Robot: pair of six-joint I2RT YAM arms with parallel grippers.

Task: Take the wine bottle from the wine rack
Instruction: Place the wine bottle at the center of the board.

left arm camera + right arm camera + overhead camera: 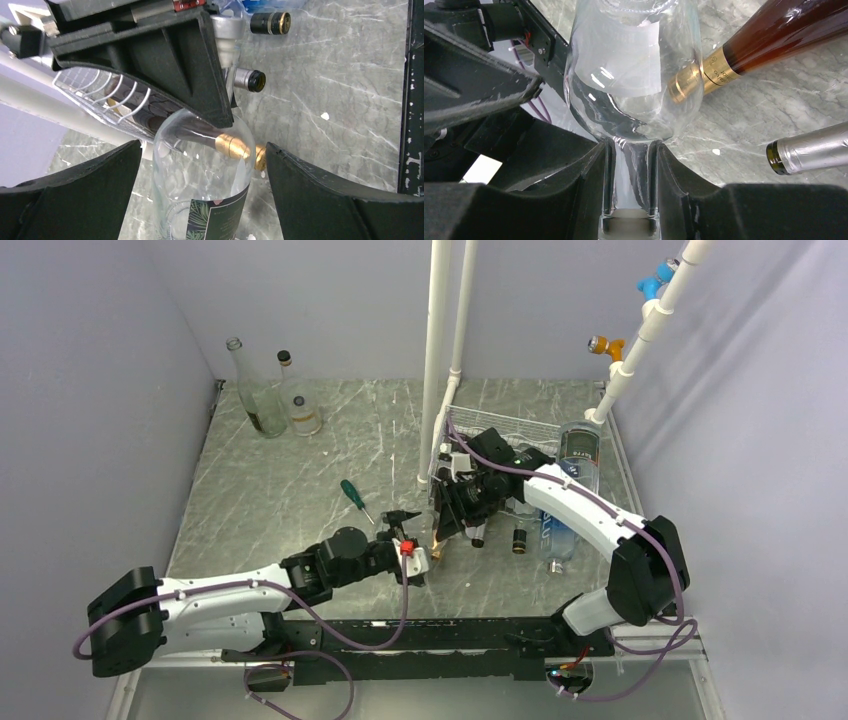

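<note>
One slip is threatening: right claw (pixel 631 150) is pinching the clear bottle (pixel 634 75) by its slick neck (bare glass); left claw (pixel 202 150) is hanging spread around it.

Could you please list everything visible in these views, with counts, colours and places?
wine rack: 1, white wire, right back of table
clear bottle: 1, colourless, labelled, between the grippers
amber bottle: 1, brown, gold neck foil, beside the clear bottle
silver-necked bottle: 1, silver foil, rack front
black-necked bottle: 1, black, gold band, rack front
blue bottle: 1, clear blue, rack's right end
open bottle: 1, clear, upright, back left
capped bottle: 1, clear, black cap, beside it
screwdriver: 1, green handle, mid-table
pipes: 3, white, around the rack
table: 1, grey marbled
left gripper: 1, black, open around the clear bottle's body
right gripper: 1, black, shut on its neck
</note>
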